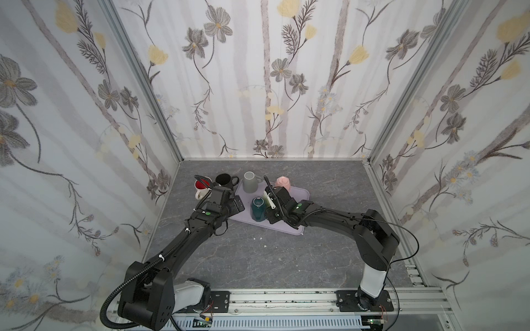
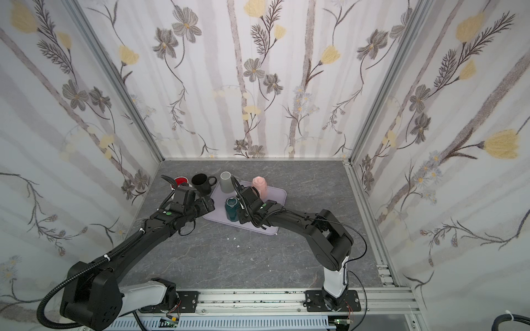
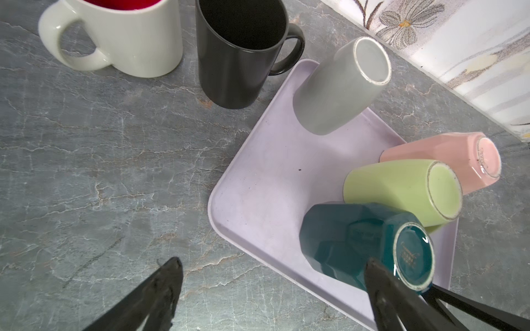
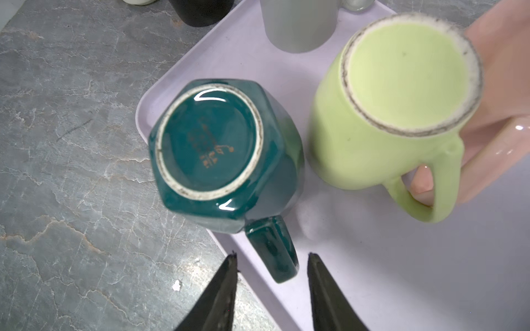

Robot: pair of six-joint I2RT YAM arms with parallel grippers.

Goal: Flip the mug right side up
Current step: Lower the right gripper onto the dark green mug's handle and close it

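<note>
Right gripper (image 4: 272, 255) low, jaws apart astride handle (image 4: 271, 246) of teal mug (image 4: 209, 143); left gripper (image 3: 272, 261) agape.

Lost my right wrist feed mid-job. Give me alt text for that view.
An upside-down teal mug stands on a lilac tray, its handle pointing between the right gripper's open fingertips, which do not touch it. Beside it stand an inverted lime mug and a pink mug; grey marbled tabletop lies past the tray's edge.
</note>
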